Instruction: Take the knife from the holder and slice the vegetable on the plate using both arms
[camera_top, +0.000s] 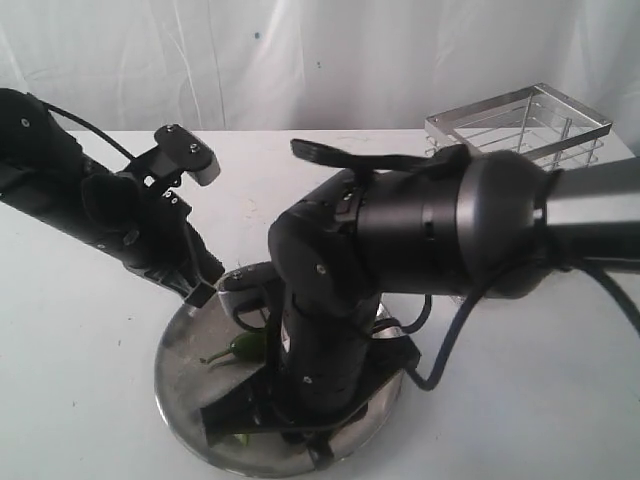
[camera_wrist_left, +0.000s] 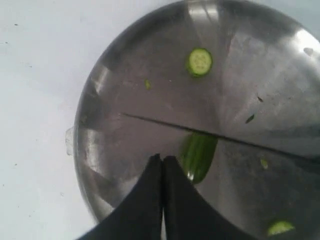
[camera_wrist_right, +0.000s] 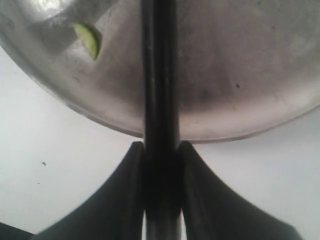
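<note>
The steel plate (camera_top: 178, 352) lies at the front of the table, under both arms. On it rests the green vegetable (camera_wrist_left: 199, 156), also seen from outside (camera_top: 245, 346). The knife (camera_wrist_left: 165, 123) shows edge-on as a thin dark line across the plate, over the vegetable's far end. My right gripper (camera_wrist_right: 161, 147) is shut on the knife (camera_wrist_right: 160, 75), just off the plate's rim (camera_wrist_right: 100, 120). My left gripper (camera_wrist_left: 162, 159) is shut with nothing between its fingers, its tips beside the vegetable's near end. In the exterior view it (camera_top: 203, 292) sits at the plate's back left edge. Round green slices (camera_wrist_left: 199, 61) lie loose on the plate.
The chrome wire holder (camera_top: 520, 125) stands at the back right, partly behind the right arm (camera_top: 450, 225). White tabletop (camera_top: 80, 400) surrounds the plate. A cut slice (camera_wrist_right: 89, 39) lies near the rim in the right wrist view. A white curtain hangs behind the table.
</note>
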